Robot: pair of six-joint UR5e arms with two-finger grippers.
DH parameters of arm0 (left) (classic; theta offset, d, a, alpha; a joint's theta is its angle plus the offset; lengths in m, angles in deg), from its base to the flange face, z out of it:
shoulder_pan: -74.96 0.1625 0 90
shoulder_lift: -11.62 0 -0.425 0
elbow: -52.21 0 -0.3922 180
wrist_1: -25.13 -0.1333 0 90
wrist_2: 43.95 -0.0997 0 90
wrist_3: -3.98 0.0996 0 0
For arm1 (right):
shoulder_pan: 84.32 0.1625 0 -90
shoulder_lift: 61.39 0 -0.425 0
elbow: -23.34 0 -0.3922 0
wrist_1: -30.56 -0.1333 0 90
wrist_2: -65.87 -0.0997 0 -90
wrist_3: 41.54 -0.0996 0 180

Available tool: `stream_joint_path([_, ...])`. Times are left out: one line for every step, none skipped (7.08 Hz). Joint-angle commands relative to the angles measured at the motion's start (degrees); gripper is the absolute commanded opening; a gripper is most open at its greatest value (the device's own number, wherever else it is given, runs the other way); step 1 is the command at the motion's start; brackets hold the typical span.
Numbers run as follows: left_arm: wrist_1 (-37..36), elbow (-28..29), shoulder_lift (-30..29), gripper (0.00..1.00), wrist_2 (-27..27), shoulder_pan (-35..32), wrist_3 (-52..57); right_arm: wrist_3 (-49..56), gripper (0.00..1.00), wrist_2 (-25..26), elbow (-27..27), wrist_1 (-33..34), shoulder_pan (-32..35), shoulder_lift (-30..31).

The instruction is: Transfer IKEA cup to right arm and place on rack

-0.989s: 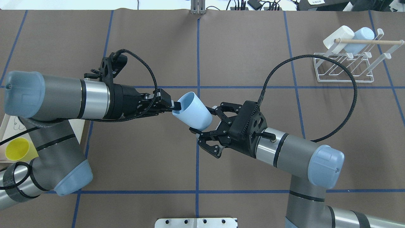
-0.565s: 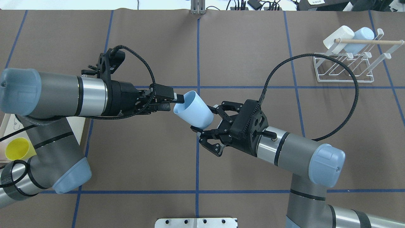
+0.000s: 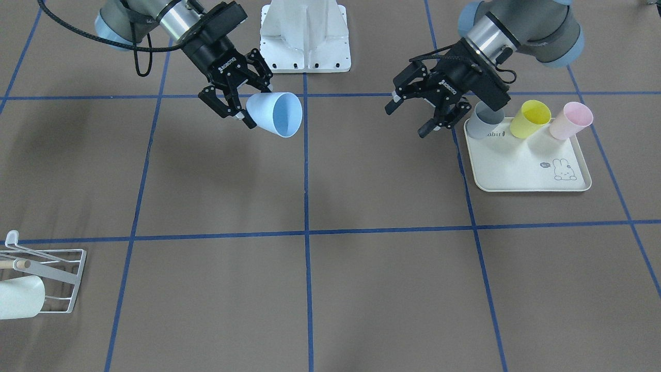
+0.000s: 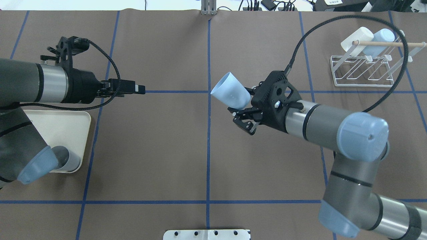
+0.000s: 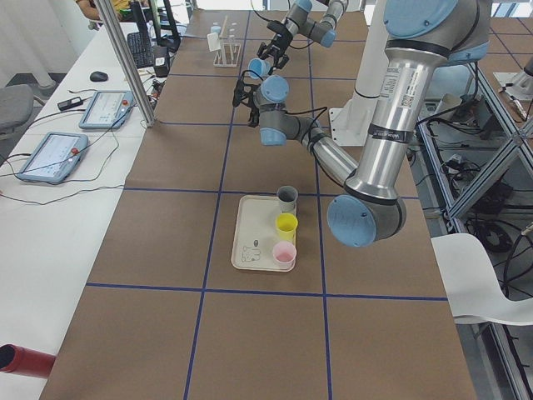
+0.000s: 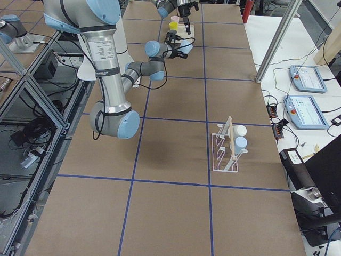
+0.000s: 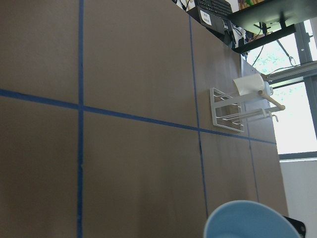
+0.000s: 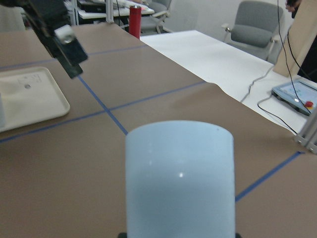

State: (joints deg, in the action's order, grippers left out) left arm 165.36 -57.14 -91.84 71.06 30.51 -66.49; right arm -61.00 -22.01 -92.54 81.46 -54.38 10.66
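"IKEA cup, the pale blue one: where was it?"

"Off the table, in the right gripper. The two fingers were clamped on the base end, one on each side. The cup was tilted, its open mouth turned away from the wrist and toward the robot's left side."

"Over which part of the table?"

"Just on the robot's right of the middle blue tape line, about where a cross line meets it."

"And the left gripper?"

"Its fingers were spread wide with nothing between them. It hung above the robot's left half of the table, well apart from the cup and not far from the cream rabbit-print tray."

"What was on that tray?"

"A grey cup, a yellow cup and a pink cup, in a row along the edge nearest the robot's base."

"And the white wire rack?"

"It stood toward the far corner on the robot's right, well apart from the held cup. A wooden dowel ran across its top. A white cup and a light blue cup lay side by side on the rods at one end."
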Motion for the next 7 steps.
stream_joint_path([-0.7,-0.7,3.7,1.0,0.0,-1.7,6.7,5.1,0.0,-16.1,-2.4,15.1,14.0,0.4])
stream_joint_path([-0.6,-1.1,4.2,1.0,-0.2,-1.7,6.8,12.9,0.0,-16.7,-2.3,20.4,17.9,1.4])
stream_joint_path([-0.6,-1.8,4.4,1.0,-0.3,-1.7,6.8,21.3,0.0,-16.7,-2.3,27.4,21.4,1.7])
stream_joint_path([-0.6,-2.2,4.8,1.0,-0.4,-1.6,6.7,31.8,0.0,-16.1,-2.3,35.3,24.9,1.8])
stream_joint_path([-0.6,-2.3,4.9,1.0,-0.5,-1.6,6.7,39.8,0.0,-15.4,-2.2,40.4,27.8,2.0])
stream_joint_path([-0.6,-2.3,4.8,1.0,-0.5,-1.6,6.7,47.7,0.0,-12.6,-2.1,42.0,28.9,4.5])
stream_joint_path([-0.6,-2.3,4.8,1.0,-0.5,-1.5,6.7,54.8,0.0,-7.3,-2.1,42.1,29.1,7.7])
